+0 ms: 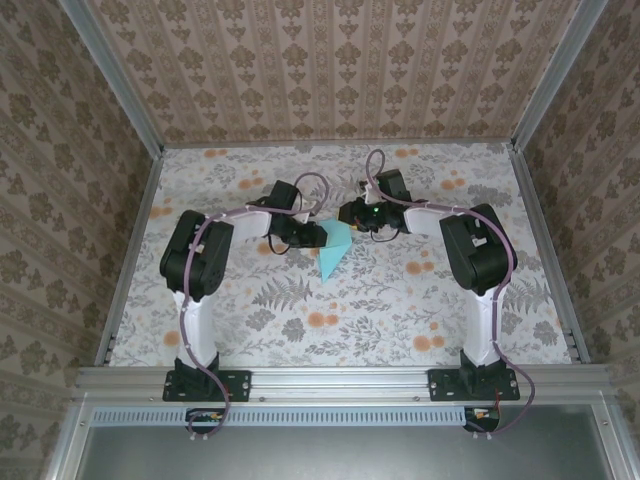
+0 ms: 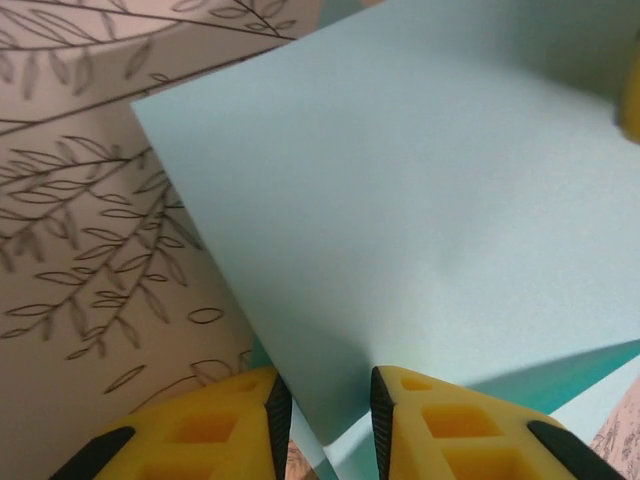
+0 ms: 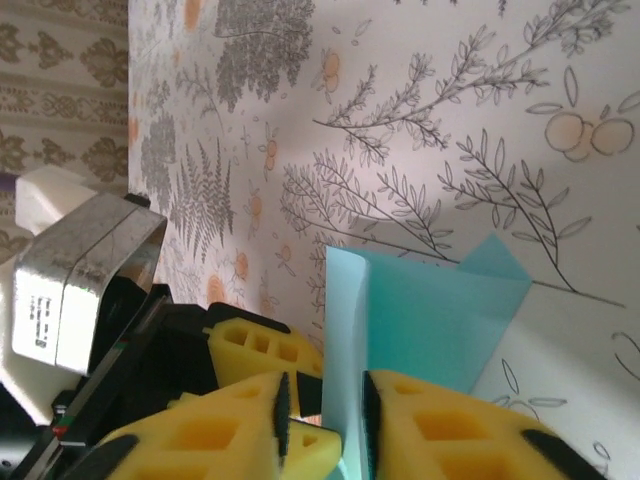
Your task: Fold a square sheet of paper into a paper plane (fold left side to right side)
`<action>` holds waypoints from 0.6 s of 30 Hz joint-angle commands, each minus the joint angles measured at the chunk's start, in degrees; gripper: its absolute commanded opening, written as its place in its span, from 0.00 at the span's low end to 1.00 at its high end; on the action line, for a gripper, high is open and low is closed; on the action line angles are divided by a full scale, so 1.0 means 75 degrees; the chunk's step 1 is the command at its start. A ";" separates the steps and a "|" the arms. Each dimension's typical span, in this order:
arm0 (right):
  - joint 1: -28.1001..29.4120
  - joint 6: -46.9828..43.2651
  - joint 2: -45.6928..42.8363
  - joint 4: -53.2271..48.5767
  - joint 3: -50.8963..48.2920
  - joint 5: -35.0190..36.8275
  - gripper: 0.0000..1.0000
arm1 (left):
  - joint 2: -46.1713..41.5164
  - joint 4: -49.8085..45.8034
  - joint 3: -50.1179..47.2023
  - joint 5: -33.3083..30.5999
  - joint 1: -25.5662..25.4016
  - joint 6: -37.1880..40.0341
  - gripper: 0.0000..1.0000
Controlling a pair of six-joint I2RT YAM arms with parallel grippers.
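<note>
- Floral-print worktop, patterned wallpaper on three sides
- Turquoise sheet of paper partly folded near the worktop's middle, bare cloth towards every edge
- The left pincer opens at its edge
- The right pincer stands narrow around an upright edge; grip cannot be told

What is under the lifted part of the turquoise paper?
A darker, shaded layer of the same paper shows beneath the flap, lying on the floral table cover. Anything further under it is covered.
</note>
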 commanded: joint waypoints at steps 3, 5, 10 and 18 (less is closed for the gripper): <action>-0.0020 -0.0808 -0.0156 -0.1659 0.0296 0.0159 0.04 | -0.0717 -0.0144 -0.0314 0.0148 -0.0092 0.0250 0.42; -0.0024 -0.0940 -0.0331 -0.2182 0.0296 0.0241 0.00 | -0.1172 -0.0294 -0.0434 -0.0047 -0.0091 0.0299 0.48; -0.0032 -0.0668 -0.0829 -0.3326 0.0173 0.0640 0.00 | -0.2749 -0.0846 -0.0893 -0.0848 -0.0197 0.0510 0.56; -0.0020 -0.0037 -0.1250 -0.4513 0.0237 0.1093 0.00 | -0.4318 -0.1914 -0.1470 -0.2520 -0.2024 0.0452 0.64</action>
